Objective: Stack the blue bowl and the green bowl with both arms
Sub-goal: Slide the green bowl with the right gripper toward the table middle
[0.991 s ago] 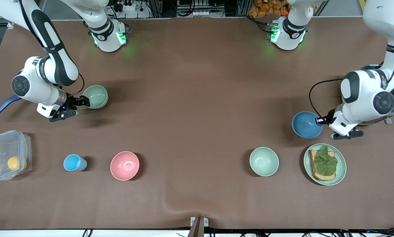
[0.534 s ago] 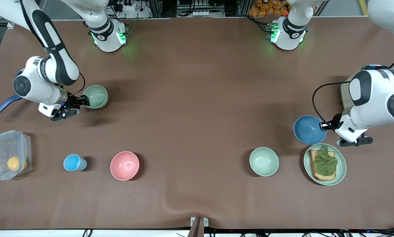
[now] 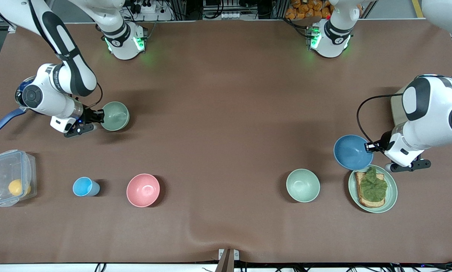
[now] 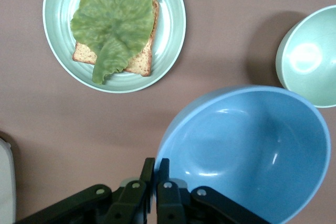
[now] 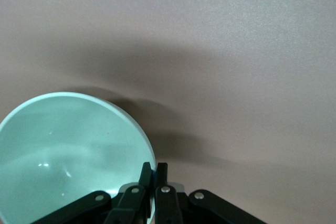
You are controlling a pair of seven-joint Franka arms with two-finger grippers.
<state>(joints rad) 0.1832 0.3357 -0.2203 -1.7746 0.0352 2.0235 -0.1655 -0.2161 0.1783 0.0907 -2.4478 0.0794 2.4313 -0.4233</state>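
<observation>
- On my left wrist feed, the left gripper (image 4: 156, 169) has its two fingers pinched tight on the rim of the round matte sky-blue bowl (image 4: 247, 153); that bowl hangs tilted in the air, clear of the brown table (image 3: 226, 151).
- From the front camera, the blue bowl (image 3: 351, 152) sits over the table at the left arm's end, just beside the wide flat green plate (image 3: 391, 189) carrying toast topped with a lettuce leaf (image 3: 372, 187).
- A second pale sage-green bowl (image 3: 303, 185) rests upright on the table near that plate, toward the middle, touched by nothing.
- The right gripper (image 5: 152, 174) is clamped narrow on the rim of the round matte pale sage-green bowl (image 5: 68, 150), which casts a shadow on the cloth under it.
- In the front view that green bowl (image 3: 115, 116) is held over the table at the right arm's end, and the right gripper (image 3: 97, 116) grips its edge.
- Nearer the front camera at that end stand a round pink bowl (image 3: 143, 190), a small light-blue cup (image 3: 84, 186) and a clear plastic box (image 3: 10, 177) with a yellow fruit inside.
</observation>
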